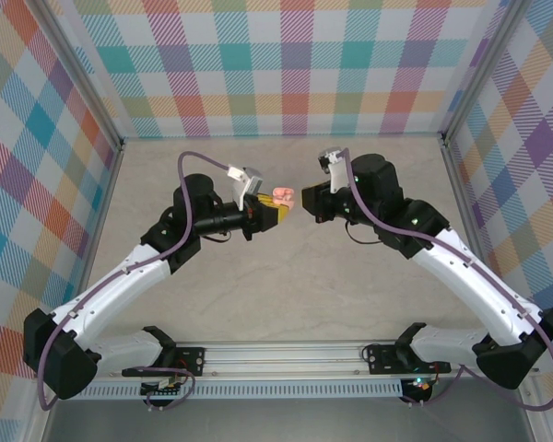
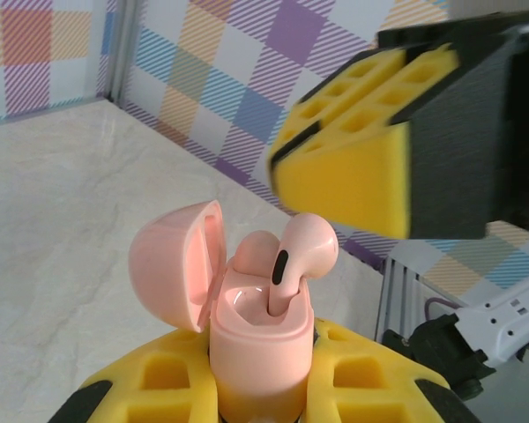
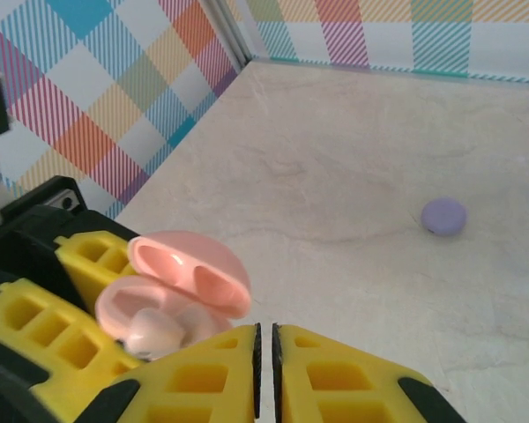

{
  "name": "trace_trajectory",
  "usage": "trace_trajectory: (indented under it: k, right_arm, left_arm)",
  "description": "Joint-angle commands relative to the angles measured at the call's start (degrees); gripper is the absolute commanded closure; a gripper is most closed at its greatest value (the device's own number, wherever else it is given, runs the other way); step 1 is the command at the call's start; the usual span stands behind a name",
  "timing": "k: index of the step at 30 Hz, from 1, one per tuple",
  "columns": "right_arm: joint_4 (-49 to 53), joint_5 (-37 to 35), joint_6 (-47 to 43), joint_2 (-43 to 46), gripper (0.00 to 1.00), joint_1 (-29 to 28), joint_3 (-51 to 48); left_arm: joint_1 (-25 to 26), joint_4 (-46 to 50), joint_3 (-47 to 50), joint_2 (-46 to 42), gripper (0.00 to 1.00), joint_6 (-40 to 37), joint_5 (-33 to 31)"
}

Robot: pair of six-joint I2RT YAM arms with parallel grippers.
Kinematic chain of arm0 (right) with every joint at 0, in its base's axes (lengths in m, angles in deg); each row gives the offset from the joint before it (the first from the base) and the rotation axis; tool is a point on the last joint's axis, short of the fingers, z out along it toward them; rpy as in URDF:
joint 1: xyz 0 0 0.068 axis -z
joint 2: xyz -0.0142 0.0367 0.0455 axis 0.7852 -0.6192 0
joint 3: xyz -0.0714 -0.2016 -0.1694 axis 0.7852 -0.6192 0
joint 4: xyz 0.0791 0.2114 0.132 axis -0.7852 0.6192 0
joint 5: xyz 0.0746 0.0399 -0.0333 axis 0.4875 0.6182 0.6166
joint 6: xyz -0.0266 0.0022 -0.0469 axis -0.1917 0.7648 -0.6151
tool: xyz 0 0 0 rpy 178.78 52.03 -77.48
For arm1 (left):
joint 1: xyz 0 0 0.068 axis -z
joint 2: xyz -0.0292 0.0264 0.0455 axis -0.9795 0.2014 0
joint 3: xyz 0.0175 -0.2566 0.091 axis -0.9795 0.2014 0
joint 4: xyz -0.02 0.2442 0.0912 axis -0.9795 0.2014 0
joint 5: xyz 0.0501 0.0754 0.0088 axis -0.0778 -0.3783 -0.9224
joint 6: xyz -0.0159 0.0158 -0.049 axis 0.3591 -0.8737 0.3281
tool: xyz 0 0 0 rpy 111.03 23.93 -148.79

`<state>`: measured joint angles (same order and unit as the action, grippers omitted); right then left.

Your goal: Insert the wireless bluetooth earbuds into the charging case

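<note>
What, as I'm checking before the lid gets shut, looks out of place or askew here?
One pink earbud stands proud of the open charging case. Its stem is only partly in the slot and its head tilts above the rim, so it is not seated.

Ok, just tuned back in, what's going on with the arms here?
The left gripper holds the pink charging case off the table, lid open. One pink earbud stands in its slot, head sticking up, seemingly not fully seated. The right gripper, shut and empty, sits close beside the case. A purple disc lies on the table.
</note>
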<state>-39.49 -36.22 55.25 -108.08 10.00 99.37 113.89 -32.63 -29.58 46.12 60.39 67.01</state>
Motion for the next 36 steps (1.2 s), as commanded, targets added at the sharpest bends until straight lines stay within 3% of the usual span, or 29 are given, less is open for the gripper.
trace_trajectory:
  k: [1, 24, 36]
  right_arm:
    - [0.26, 1.30, -0.96, -0.06, 0.87, -0.28, 1.15]
    - [-2.74, 14.07, -2.97, -0.13, 0.85, -0.28, 0.69]
    - [-1.69, 12.75, -2.97, -0.39, 0.85, -0.36, 0.94]
  left_arm:
    - [0.79, -2.79, -1.04, -1.51, 0.99, -0.78, 3.92]
    - [0.79, 0.18, -1.60, -0.60, 0.99, -1.50, 1.07]
    - [0.79, 1.33, -1.76, -0.19, 1.00, -1.94, -0.62]
